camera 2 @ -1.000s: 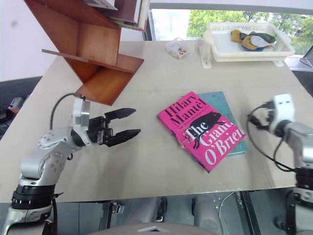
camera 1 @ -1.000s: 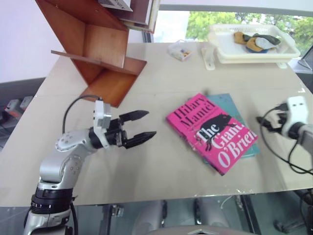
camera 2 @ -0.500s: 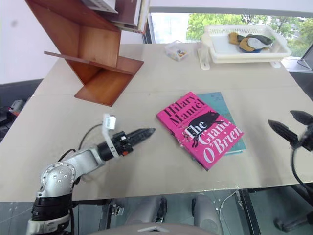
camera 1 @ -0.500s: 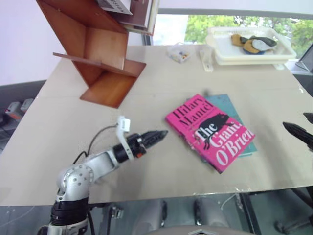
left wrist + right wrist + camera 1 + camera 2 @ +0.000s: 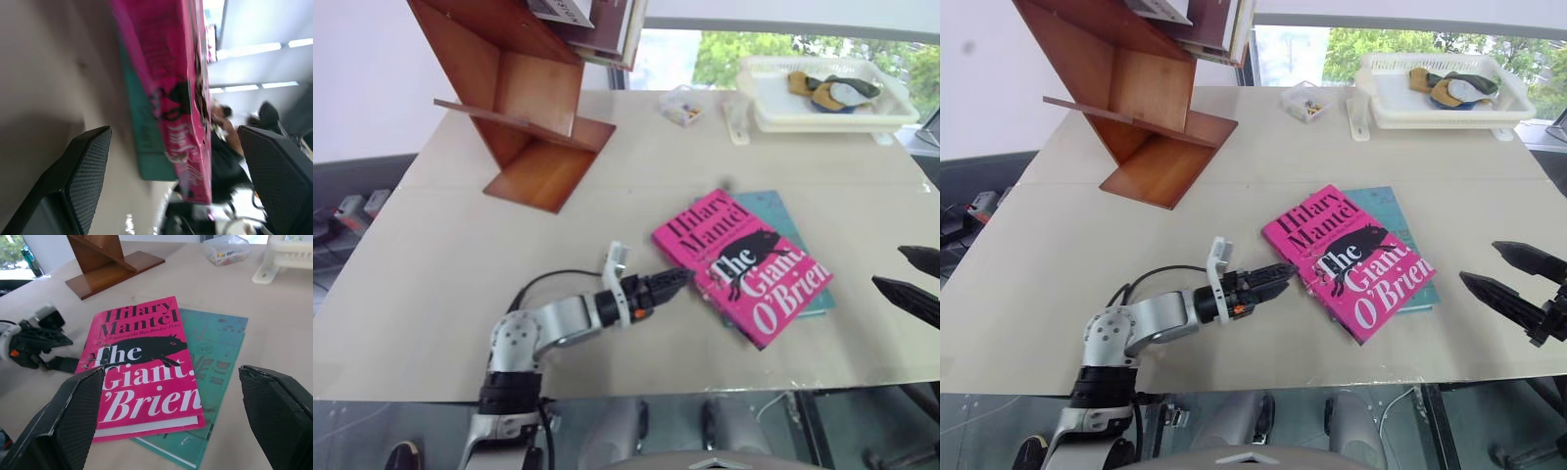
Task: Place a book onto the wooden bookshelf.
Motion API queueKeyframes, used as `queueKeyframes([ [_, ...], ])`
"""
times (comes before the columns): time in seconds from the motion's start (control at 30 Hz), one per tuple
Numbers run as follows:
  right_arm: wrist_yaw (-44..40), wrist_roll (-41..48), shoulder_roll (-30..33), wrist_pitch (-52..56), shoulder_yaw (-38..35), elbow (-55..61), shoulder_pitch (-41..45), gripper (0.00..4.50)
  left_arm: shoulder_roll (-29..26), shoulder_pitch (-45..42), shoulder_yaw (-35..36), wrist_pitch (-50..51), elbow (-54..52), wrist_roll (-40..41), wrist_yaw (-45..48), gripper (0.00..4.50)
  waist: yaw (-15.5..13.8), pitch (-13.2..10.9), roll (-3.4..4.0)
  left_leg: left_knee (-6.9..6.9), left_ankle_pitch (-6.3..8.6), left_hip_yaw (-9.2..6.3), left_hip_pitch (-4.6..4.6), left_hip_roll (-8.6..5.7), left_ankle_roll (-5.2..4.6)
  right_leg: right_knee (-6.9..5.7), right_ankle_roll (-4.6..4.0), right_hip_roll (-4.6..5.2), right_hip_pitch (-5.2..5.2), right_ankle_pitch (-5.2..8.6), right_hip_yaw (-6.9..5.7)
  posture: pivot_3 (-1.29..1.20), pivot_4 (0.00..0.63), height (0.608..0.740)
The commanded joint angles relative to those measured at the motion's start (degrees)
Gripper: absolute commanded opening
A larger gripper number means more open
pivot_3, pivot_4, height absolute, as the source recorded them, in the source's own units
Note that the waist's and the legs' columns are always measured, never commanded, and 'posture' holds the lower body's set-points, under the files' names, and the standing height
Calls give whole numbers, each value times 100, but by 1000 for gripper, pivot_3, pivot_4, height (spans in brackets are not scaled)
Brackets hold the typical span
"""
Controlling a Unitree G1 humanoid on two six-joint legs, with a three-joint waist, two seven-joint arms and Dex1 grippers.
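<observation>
The bright pink book (image 5: 741, 266) lies flat on the table on top of a thinner teal book (image 5: 781, 217). My left gripper (image 5: 674, 282) is low over the table at the pink book's near-left edge. It is open and turned on its side, and in the left wrist view the book (image 5: 168, 73) edge stands between its fingers (image 5: 88, 166). My right gripper (image 5: 1513, 284) hovers open to the right of the books, holding nothing, and its wrist view looks across the book (image 5: 142, 362). The wooden bookshelf (image 5: 524, 88) stands tilted at the table's far left.
A white tray (image 5: 759, 98) with a few items sits at the far right. A small clear box (image 5: 680, 106) is beside it. Other books (image 5: 597, 20) rest in the shelf's upper part. The table's front edge (image 5: 636, 390) runs just behind my left arm.
My left gripper has rolled onto its side and slid right along the table to the pink book's edge. My right arm has pulled back, so its open fingers show at the right edge.
</observation>
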State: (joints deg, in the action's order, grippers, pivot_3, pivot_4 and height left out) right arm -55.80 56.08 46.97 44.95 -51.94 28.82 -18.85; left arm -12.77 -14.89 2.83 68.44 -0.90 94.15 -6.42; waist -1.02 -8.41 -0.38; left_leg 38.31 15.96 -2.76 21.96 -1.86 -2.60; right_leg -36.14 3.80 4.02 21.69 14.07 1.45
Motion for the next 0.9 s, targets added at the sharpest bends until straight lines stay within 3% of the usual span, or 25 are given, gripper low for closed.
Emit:
queueKeyframes([
  [0.03,18,224,91,-19,-453,226,-163,4500,301,-121,-158,-1,360,126,9,4379,-8,0,0,-1,0,-2,1,0,0,4,0,0,0,0,-1,0,150,740],
  [0.47,159,604,-60,-110,-1305,610,-1049,4500,1302,-564,103,-432,1207,-109,-402,4379,-144,2,2,3,0,-6,14,-1,-1,26,-9,1,-3,6,-7,0,150,740],
  [0.57,167,682,-53,-103,-1487,648,-1206,4500,1399,-583,106,-484,1199,-248,-413,3593,-149,1,0,3,0,-5,15,-4,-1,27,-11,2,-3,7,-8,0,150,740],
  [0.63,175,730,-64,-109,-1587,674,-1296,4500,1446,-573,145,-511,1182,-306,-431,2730,-147,1,-1,2,1,-5,14,-5,-1,28,-11,2,-3,7,-7,0,150,740],
  [0.67,176,740,-75,-116,-1622,685,-1337,4500,1465,-568,171,-541,1170,-344,-451,2509,-148,1,0,2,1,-5,15,-4,-1,28,-12,2,-3,8,-7,0,150,740],
  [0.83,200,810,-94,-170,-1665,702,-1435,4500,1429,-544,345,-676,958,-574,-357,342,-143,1,-1,2,1,-5,15,-2,-1,29,-16,2,-3,10,-7,0,150,740],
  [0.9,175,840,-91,-195,-1633,685,-1434,4500,1359,-504,412,-684,811,-618,-223,23,-134,-1,-3,2,1,-4,14,-1,-1,29,-20,1,-3,13,-8,0,150,740],
])
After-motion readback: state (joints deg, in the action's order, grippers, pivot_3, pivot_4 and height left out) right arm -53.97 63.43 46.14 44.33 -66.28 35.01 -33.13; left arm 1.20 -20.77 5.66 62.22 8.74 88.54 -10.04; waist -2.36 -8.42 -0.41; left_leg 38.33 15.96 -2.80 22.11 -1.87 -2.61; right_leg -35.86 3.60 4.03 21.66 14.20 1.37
